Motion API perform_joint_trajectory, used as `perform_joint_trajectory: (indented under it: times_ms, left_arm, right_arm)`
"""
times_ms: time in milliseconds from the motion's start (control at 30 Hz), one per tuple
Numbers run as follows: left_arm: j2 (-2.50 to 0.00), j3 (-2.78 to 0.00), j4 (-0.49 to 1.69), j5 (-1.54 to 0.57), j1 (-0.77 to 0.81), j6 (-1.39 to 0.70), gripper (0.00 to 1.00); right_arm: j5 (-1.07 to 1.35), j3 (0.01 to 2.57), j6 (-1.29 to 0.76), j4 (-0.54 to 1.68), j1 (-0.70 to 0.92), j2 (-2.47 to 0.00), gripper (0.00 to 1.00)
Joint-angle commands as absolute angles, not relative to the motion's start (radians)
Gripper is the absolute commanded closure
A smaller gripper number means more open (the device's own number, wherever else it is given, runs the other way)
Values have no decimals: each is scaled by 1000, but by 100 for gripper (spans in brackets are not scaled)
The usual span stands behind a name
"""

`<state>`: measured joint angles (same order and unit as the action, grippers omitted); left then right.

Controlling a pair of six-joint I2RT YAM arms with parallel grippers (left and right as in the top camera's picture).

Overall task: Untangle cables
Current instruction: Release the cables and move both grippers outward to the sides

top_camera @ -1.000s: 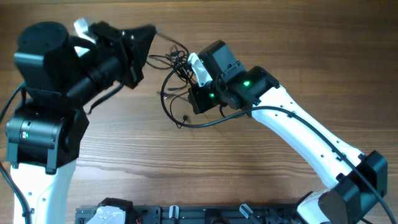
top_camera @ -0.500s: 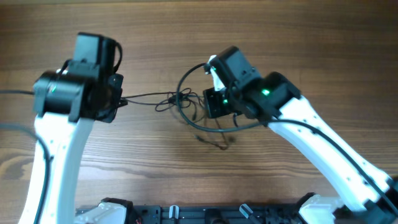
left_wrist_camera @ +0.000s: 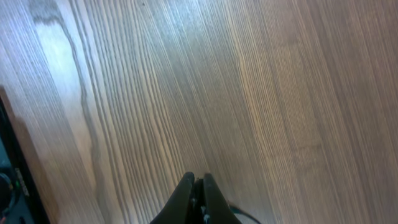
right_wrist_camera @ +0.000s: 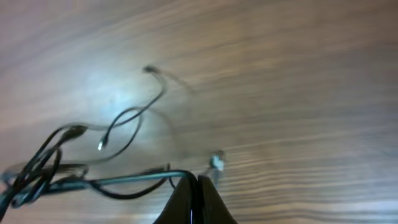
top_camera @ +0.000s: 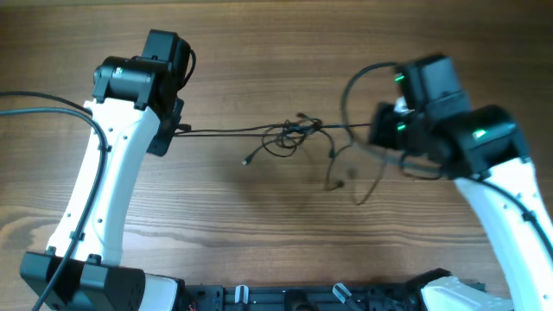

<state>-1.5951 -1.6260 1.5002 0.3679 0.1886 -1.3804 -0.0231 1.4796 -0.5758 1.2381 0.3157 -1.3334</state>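
Left gripper (left_wrist_camera: 198, 186) is showing its fingers pressed together and pinching two strands of the cables (top_camera: 294, 134). In the overhead view those strands are running straight and taut from it to the knot. Right gripper (right_wrist_camera: 193, 185) is likewise clamping narrow on another strand, which is entering its fingertips from the left in the right wrist view.

Both arms are sitting well apart, one on each side of the tangle, so the knot is lying between them near the middle of the counter (top_camera: 259, 250). I cannot tell whether it is resting on the wood or hanging just above it.

Judgement: the opposing grips are putting tension across the bundle to draw the loops out. Loose ends with small plugs are trailing from the knot toward the near edge, ungripped. Several loops are crossing at the centre, so the tangle is not yet open.

Risk: more tension could be tightening the knot rather than freeing it, or a thin strand could be slipping from a pinch.
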Motion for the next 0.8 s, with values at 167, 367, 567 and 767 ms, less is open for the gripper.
perform_joint_trajectory:
  times_ms: [167, 367, 567, 767]
  left_arm:
    - [-1599, -1629, 1522, 499, 73, -1369, 96]
    - [-1599, -1629, 1526, 498, -13, -1369, 96]
    - [-1599, -1629, 1522, 434, -66, -1395, 96]
    - [-1599, -1625, 1458, 324, -44, -1302, 96]
  right_arm:
    - [8, 1477, -565, 1261, -91, -1309, 96]
    - [93, 1477, -524, 1269, -308, -1326, 96]
    - [168, 1477, -520, 1254, -406, -1348, 96]
    - [259, 1477, -429, 1254, -403, -1378, 86]
